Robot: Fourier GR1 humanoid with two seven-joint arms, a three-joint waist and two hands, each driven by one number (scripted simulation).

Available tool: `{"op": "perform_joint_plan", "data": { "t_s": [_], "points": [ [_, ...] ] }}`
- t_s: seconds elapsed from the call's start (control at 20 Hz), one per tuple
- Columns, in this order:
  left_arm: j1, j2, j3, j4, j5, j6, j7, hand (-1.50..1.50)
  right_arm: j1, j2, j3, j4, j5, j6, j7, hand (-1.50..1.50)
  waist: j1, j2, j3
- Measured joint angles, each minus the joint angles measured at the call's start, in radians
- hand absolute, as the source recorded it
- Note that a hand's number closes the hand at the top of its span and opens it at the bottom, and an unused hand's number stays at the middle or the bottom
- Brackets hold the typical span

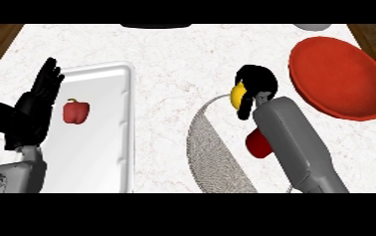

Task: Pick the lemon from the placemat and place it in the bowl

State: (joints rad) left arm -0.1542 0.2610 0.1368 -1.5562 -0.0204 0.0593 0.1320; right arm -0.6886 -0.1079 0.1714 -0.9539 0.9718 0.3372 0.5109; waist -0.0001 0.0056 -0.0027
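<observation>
Yellow lemon (236,95) held in curled right hand (257,80) | red bowl (330,75) just right of it | grey placemat (213,150) beside it, robot-ward | left hand (40,98) open, far left

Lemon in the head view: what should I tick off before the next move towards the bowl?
1. Lemon gripped by the right hand: ok, fingers curl round it.
2. Lemon lifted off the placemat: cannot tell from this steep view.
3. Lemon above the bowl: not ok, it is left of the rim.
4. Bowl ready to receive: ok, nothing shows inside it.
5. Left hand out of the way: ok, open at the view's left by the tray.
6. Red object under the right forearm untouched: cannot tell, partly hidden.
</observation>
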Motion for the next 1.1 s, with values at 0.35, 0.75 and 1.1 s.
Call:
{"op": "perform_joint_plan", "data": {
  "t_s": [0.35,0.75,1.1],
  "points": [
    [-0.015,-0.016,-0.027,-0.001,-0.007,-0.006,-0.003,0.0,-0.165,-0.02,-0.217,0.119,0.062,-0.239,0.404,1.5,0.038,0.013,0.002],
    [-0.024,-0.015,-0.029,0.023,-0.013,-0.01,-0.012,0.0,-0.399,-0.089,-0.198,0.197,0.305,-0.372,0.586,1.5,0.047,0.008,0.001],
    [-0.013,-0.01,-0.015,0.018,-0.006,-0.013,-0.01,0.0,-0.509,-0.127,-0.232,0.211,0.437,-0.422,0.632,1.5,0.033,0.001,0.001]
  ]
}}
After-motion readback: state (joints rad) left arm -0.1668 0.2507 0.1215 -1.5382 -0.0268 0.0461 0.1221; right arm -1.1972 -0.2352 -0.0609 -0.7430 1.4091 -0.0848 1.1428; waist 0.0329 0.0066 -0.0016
